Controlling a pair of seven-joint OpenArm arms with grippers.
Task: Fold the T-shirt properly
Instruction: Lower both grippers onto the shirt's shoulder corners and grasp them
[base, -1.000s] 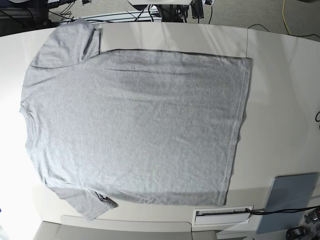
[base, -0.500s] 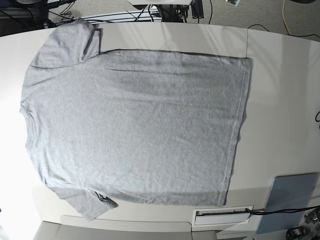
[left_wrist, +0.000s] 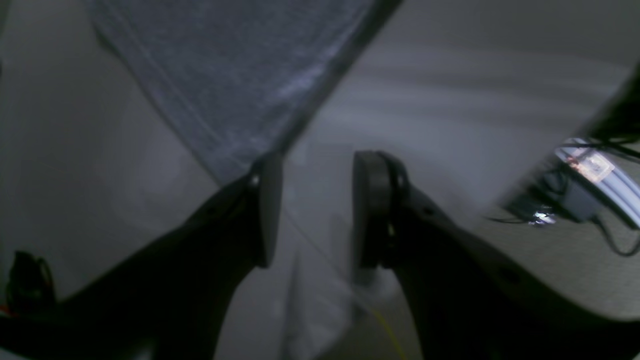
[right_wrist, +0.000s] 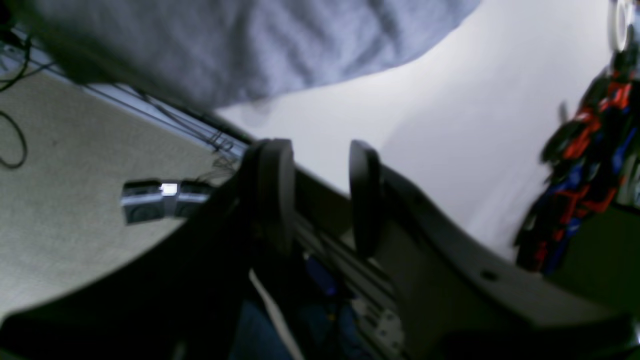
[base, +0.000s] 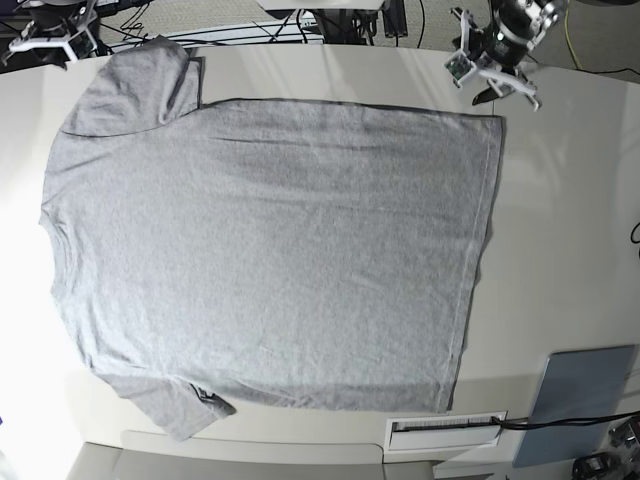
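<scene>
The heather-grey T-shirt (base: 270, 250) lies flat on the white table (base: 570, 220), plain side up, collar at the left and hem at the right. My left gripper (base: 503, 90) is open and empty, hovering above the far hem corner. In the left wrist view it (left_wrist: 317, 162) is open, with that shirt corner (left_wrist: 235, 75) just ahead of its fingers. My right gripper (base: 45, 45) is open and empty at the far left table edge, near the far sleeve. In the right wrist view it (right_wrist: 318, 150) is open, with the sleeve (right_wrist: 250, 40) ahead of it.
A grey-blue flat pad (base: 580, 400) lies at the near right corner. A white label strip (base: 445, 430) sits at the near edge beside it. Cables and equipment (base: 330, 20) lie on the floor beyond the far table edge.
Both arms have come into the base view at the far edge of the table, the left over the far hem corner, the right by the far sleeve. The shirt has not moved.
</scene>
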